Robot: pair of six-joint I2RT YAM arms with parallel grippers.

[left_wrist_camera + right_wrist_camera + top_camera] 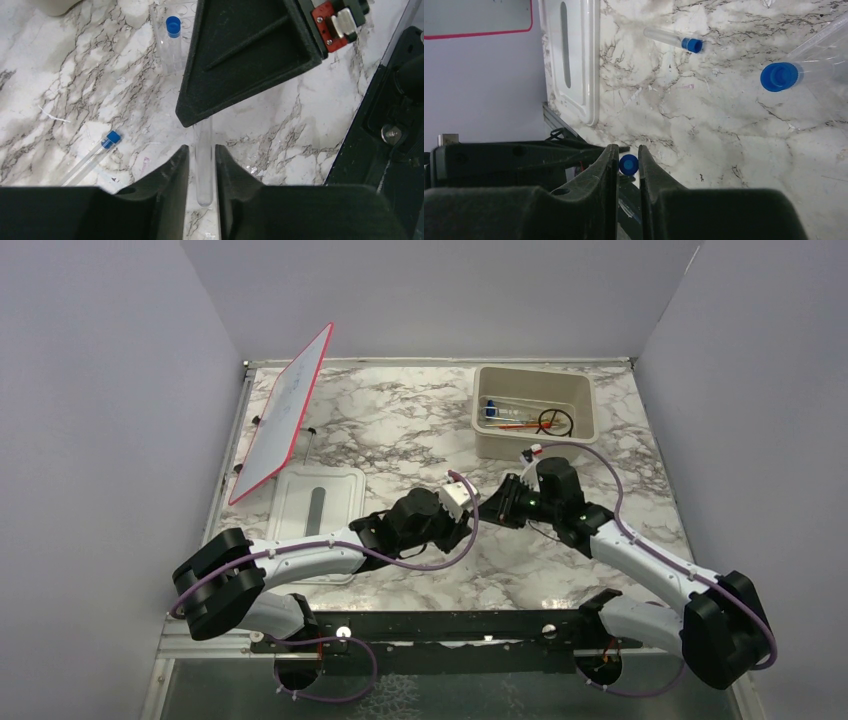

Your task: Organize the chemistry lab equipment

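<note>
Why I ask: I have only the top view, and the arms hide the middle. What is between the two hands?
Observer: The left hand is opening around a clear tube, near its round end.
Operator: And the right hand?
Observer: In its wrist view the right hand pinches that tube's blue cap, which fills the gap between its fingers.
Operator: Anything loose nearby?
Observer: Yes. One blue-capped tube lies on the table; another stands in a clear rack.
</note>
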